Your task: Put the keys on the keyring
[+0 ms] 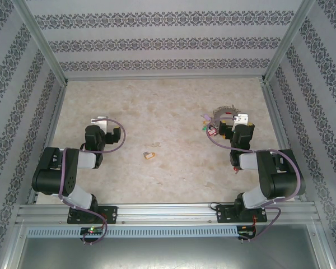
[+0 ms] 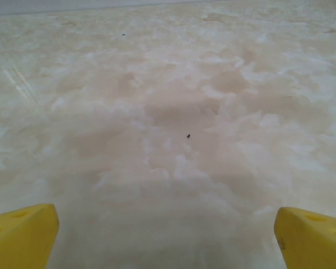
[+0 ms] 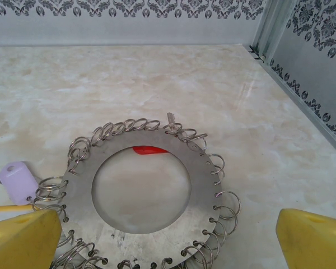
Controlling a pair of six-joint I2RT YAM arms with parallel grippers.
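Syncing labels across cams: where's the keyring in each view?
Top external: keyring right of centre, beside the right gripper.
Right wrist: keyring lower centre, flat on the tabletop.
Left wrist: marbled tabletop beyond the yellow fingertips.
Shared landmark: far-right corner post, upper right in the right wrist view.

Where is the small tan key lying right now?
In the top view, the small tan key lies alone near the middle of the marbled table, well left of the large silver-grey metal keyring on the right side.
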